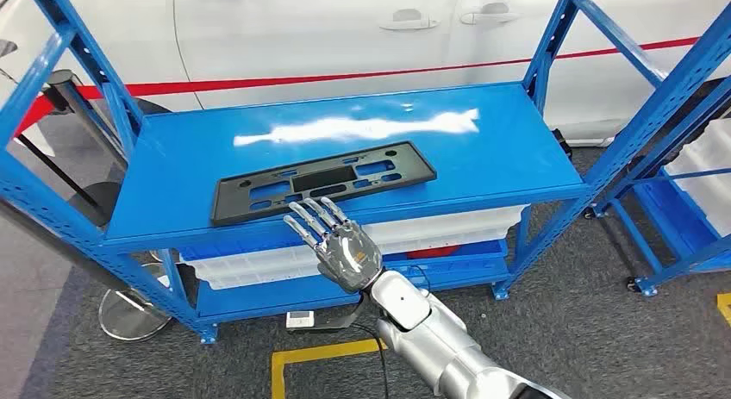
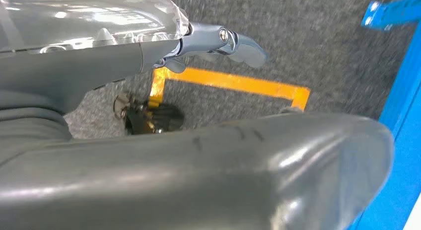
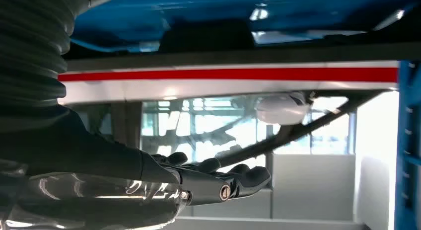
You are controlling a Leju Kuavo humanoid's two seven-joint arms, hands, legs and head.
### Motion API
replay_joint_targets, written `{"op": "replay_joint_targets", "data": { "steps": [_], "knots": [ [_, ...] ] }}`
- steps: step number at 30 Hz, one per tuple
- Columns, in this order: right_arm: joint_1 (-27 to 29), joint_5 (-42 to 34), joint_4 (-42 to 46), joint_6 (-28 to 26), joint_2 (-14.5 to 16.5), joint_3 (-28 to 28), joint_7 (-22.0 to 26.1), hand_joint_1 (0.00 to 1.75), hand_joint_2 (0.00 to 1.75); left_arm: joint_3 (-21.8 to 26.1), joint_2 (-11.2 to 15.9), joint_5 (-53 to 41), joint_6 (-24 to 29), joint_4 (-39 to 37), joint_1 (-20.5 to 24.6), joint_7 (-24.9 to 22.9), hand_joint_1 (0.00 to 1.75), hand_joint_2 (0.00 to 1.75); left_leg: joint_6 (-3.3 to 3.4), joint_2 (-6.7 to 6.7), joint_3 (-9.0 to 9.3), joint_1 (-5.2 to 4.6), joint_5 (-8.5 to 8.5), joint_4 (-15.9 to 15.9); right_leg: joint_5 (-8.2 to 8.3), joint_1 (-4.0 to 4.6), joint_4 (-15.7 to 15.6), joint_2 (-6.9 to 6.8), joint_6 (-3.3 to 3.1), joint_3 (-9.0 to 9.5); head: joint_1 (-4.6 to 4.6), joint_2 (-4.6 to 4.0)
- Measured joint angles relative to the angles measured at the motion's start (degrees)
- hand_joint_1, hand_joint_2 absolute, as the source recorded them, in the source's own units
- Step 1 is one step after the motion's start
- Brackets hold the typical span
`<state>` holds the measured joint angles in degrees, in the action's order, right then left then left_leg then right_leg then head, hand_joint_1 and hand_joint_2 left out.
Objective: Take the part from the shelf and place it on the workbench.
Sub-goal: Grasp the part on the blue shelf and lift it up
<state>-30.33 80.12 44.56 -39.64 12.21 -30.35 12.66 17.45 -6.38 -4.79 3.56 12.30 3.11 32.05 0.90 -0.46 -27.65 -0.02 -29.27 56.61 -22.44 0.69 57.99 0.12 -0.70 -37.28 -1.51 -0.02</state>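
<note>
Blue metal shelf [image 1: 517, 158] fills most of the head view, and the flat black plastic part [image 1: 321, 180] lies on its top level with its long axis running roughly 9 to 3 o'clock. Right hand [image 1: 338, 242] sits just at the part's near edge, around 6 o'clock of it, fingers spread and holding nothing, so it's the obvious one to go in. Left hand [image 2: 218, 43] hangs over the carpet with nothing in it; can't tell how far it's curled.

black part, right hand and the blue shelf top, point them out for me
black part [image 1: 321, 180], head view, on its flat middle
right hand [image 1: 338, 242], head view, on the back of the hand
blue shelf top [image 1: 483, 153], head view, on bare surface right of the part
</note>
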Motion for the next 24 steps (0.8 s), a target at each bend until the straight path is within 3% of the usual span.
{"op": "replay_joint_targets", "data": {
  "steps": [2,4,6,7,9,10,11,13,15,18,20,23,24],
  "knots": [
    [-0.40,-0.01,-0.57,-0.03,0.16,0.01,-0.32,0.00,1.75,0.02,0.01,-0.13,-0.19,-0.01,0.07,-0.13,0.00,0.00,-0.38,0.03,0.12,-0.05,0.17,0.32,-0.05,-0.15,-0.28,0.03,-0.32,0.47,-0.01,0.01],
    [-1.17,0.00,-1.53,-0.11,0.49,0.02,-0.84,0.00,1.75,0.03,0.05,-0.43,-0.42,-0.01,0.29,-0.37,0.00,0.00,-0.91,0.07,-0.95,0.01,0.32,3.15,-0.22,-0.51,-0.95,0.08,-0.89,1.65,-0.01,0.01],
    [-1.66,0.03,-2.23,-0.20,0.73,0.04,-1.25,0.00,1.75,0.03,0.08,-0.78,-0.53,-0.01,0.52,-0.67,0.00,0.00,-1.33,0.11,-4.82,0.26,-1.01,9.72,-0.66,-0.80,-1.36,0.06,-1.23,2.70,-0.02,0.00],
    [-1.71,0.06,-2.53,-0.23,0.79,0.05,-1.49,0.00,1.75,0.03,0.08,-0.95,-0.59,-0.01,0.58,-0.83,0.00,0.00,-1.68,0.13,-7.33,0.43,-2.47,13.34,-1.00,-0.87,-1.39,0.03,-1.33,3.05,-0.04,0.00],
    [-1.51,0.20,-3.02,-0.27,0.80,0.07,-2.00,0.00,1.75,0.03,0.10,-1.25,-0.66,-0.01,0.53,-1.16,0.00,0.00,-2.36,0.14,-11.07,0.85,-4.80,17.19,-1.75,-0.96,-1.35,0.14,-1.25,3.87,-0.04,0.00],
    [-1.40,0.28,-3.24,-0.27,0.80,0.09,-2.21,0.00,1.75,0.03,0.11,-1.34,-0.66,-0.01,0.50,-1.30,0.00,0.00,-2.57,0.15,-11.69,1.04,-4.24,16.46,-2.16,-1.03,-1.29,0.25,-1.13,4.37,-0.04,0.00],
    [-1.34,0.35,-3.41,-0.28,0.80,0.10,-2.48,0.00,1.75,0.03,0.13,-1.48,-0.67,-0.01,0.50,-1.42,0.00,0.00,-2.71,0.16,-11.41,1.20,-2.17,13.89,-2.62,-1.12,-1.19,0.36,-0.94,4.91,-0.04,0.00],
    [-1.28,0.46,-3.61,-0.29,0.80,0.18,-3.02,0.00,1.75,0.03,0.17,-1.79,-0.80,-0.02,0.52,-1.62,0.00,0.00,-3.00,0.23,-9.43,1.38,3.67,6.18,-3.58,-1.26,-0.81,0.48,-0.38,5.83,-0.04,0.00],
    [-1.24,0.55,-3.70,-0.36,0.78,0.32,-3.46,0.00,1.75,0.03,0.18,-1.99,-0.99,-0.04,0.67,-1.78,0.00,0.00,-2.43,0.24,-8.22,1.22,6.17,1.79,-4.32,-1.18,-0.43,0.56,0.34,5.97,-0.04,0.00],
    [-1.15,0.69,-3.77,-0.45,0.75,0.50,-3.74,0.00,1.75,0.03,0.18,-2.06,-1.18,-0.06,0.82,-1.86,0.00,0.00,-0.89,0.15,-8.03,1.10,6.43,1.38,-4.99,-1.11,-0.29,0.59,1.41,5.95,-0.02,0.00],
    [-1.23,0.74,-3.77,-0.48,0.74,0.55,-3.84,0.00,1.75,0.04,0.18,-2.08,-1.22,-0.06,0.94,-1.86,0.00,0.00,-0.16,0.22,-7.66,1.24,6.46,1.02,-6.67,-1.23,2.16,0.46,1.94,4.96,-0.02,0.00],
    [-0.89,1.02,-3.78,-0.49,0.57,0.62,-4.16,0.00,1.75,0.05,0.20,-2.31,-1.33,-0.06,1.14,-1.94,0.00,0.00,0.53,0.26,-7.43,1.06,6.16,0.91,-11.20,-1.39,12.92,0.31,2.27,-1.00,-0.02,0.00],
    [-0.54,1.15,-3.78,-0.49,0.44,0.65,-4.30,0.00,1.75,0.05,0.20,-2.39,-1.39,-0.06,1.15,-2.03,0.00,0.00,0.62,0.22,-7.36,0.98,6.03,0.93,-11.57,-1.40,15.55,0.29,2.29,-2.79,-0.02,0.00]
  ]
}}
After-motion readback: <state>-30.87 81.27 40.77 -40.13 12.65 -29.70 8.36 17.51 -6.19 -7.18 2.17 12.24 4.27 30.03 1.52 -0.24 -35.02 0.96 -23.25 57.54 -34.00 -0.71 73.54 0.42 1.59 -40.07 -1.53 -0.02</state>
